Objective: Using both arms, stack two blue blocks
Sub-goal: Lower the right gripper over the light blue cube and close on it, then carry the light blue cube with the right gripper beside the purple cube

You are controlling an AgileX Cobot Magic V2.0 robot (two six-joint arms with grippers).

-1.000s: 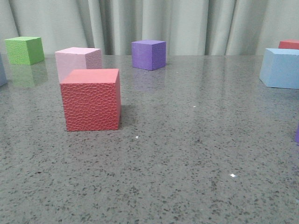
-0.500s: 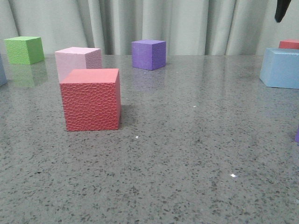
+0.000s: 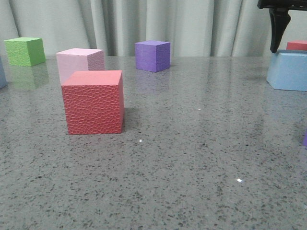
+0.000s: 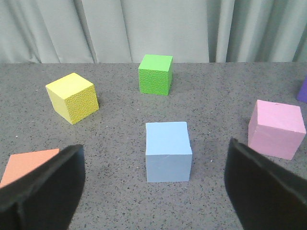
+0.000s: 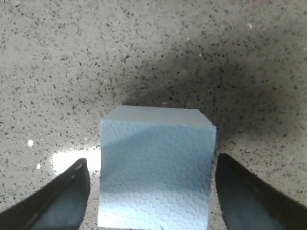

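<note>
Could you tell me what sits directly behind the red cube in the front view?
The pale pink cube stands right behind the red cube, which covers its lower front corner. Whether they touch cannot be seen.

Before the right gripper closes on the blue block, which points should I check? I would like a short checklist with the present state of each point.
1. Right gripper open: ok, its fingers stand apart on either side of the right blue block.
2. Block centred between the fingers: ok, the gaps look roughly even in the right wrist view.
3. Fingers low enough to grip: cannot tell; in the front view a fingertip is only about at the block's top edge.
4. Block resting on the table: ok.
5. Left gripper open, facing the other blue block: ok.
6. Other blue block's top bare: ok.
</note>
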